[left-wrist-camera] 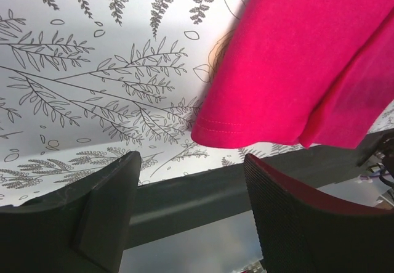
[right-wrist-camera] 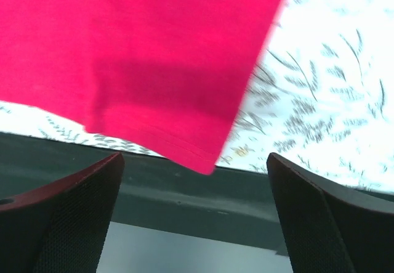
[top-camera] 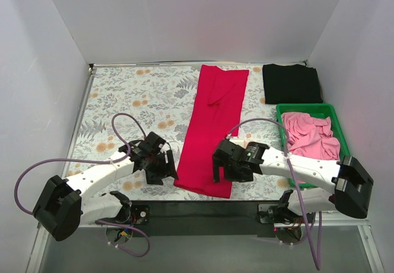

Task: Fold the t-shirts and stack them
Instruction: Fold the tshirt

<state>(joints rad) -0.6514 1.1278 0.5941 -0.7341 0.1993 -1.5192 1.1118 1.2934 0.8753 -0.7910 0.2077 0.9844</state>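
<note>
A crimson red t-shirt (top-camera: 212, 128) lies folded into a long narrow strip down the middle of the floral tablecloth (top-camera: 135, 100), its hem at the near edge. My left gripper (top-camera: 161, 169) is open and empty just left of that hem; the hem's left corner shows in the left wrist view (left-wrist-camera: 246, 128). My right gripper (top-camera: 220, 173) is open and empty over the hem's right corner, seen in the right wrist view (right-wrist-camera: 197, 156). A folded black t-shirt (top-camera: 291, 83) lies at the back right. Pink t-shirts (top-camera: 311, 135) are piled in the green bin (top-camera: 308, 108).
The green bin stands at the right edge, close to my right arm. A dark strip (top-camera: 203, 214) runs along the table's near edge below the cloth. White walls close in the table on three sides.
</note>
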